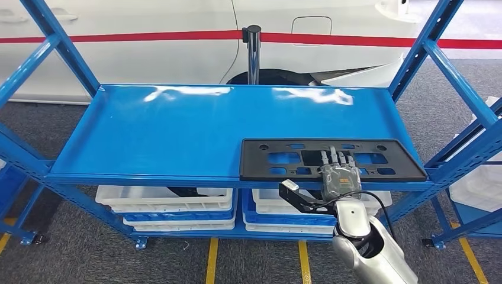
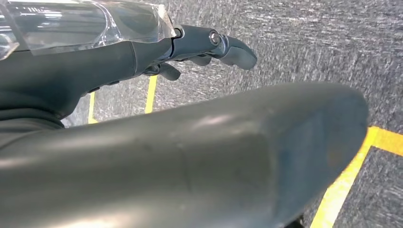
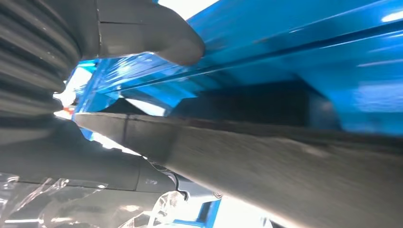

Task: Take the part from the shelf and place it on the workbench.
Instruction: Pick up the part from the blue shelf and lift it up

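The black perforated plate [image 1: 331, 158] lies flat on the blue shelf [image 1: 177, 130], at its front right, with its near edge along the shelf lip. The right hand [image 1: 339, 174] rests on the plate's near edge, fingers [image 1: 334, 158] extended over the top; whether it grips cannot be told. The left hand [image 2: 209, 47] hangs over grey carpet [image 2: 309, 38], fingers loosely curled, holding nothing. White bins [image 1: 171, 204] sit on the lower level.

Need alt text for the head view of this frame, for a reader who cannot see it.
The robot's right hand rests on the near edge of a flat black part with cutouts, lying at the right front of a blue shelf. White bins sit on the level below, and a white car stands behind.
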Controlling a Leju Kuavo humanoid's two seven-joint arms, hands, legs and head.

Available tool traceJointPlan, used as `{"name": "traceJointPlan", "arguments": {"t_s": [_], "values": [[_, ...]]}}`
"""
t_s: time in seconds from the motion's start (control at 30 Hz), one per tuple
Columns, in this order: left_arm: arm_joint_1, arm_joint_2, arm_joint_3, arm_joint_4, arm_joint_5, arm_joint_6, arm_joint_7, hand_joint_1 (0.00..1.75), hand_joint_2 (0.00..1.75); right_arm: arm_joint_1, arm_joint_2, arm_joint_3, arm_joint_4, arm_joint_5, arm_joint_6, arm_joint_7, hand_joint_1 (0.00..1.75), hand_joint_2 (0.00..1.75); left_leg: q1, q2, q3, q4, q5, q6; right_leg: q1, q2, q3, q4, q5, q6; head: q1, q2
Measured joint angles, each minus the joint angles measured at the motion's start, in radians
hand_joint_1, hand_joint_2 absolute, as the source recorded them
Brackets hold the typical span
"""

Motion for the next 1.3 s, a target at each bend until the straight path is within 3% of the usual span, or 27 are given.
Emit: {"name": "traceJointPlan", "arguments": {"t_s": [0.07, 0.2, 1.3], "values": [[-0.001, 0.000, 0.002, 0.000, 0.005, 0.000, -0.002, 0.00, 0.00, 0.007, 0.000, -0.014, 0.000, 0.006, 0.000, 0.000, 0.02, 1.75, 0.000, 0.000, 0.000, 0.000, 0.000, 0.002, 0.000, 0.000, 0.000, -0.003, 0.001, 0.007, 0.000, 0.000], [-0.001, 0.000, 0.005, 0.000, 0.018, 0.000, -0.006, 0.00, 0.00, 0.027, 0.000, -0.037, -0.006, 0.013, 0.000, 0.000, 1.75, 1.75, -0.001, 0.001, 0.000, 0.000, 0.000, 0.004, -0.001, 0.000, 0.002, -0.004, 0.002, 0.016, 0.000, 0.000], [-0.004, 0.000, 0.006, 0.000, 0.089, 0.008, -0.022, 0.00, 0.00, 0.102, -0.029, -0.105, -0.116, -0.003, -0.018, 0.000, 1.75, 1.75, 0.005, 0.001, 0.005, 0.000, 0.001, 0.004, 0.005, 0.000, 0.005, -0.004, 0.001, 0.016, 0.000, 0.000]]}}
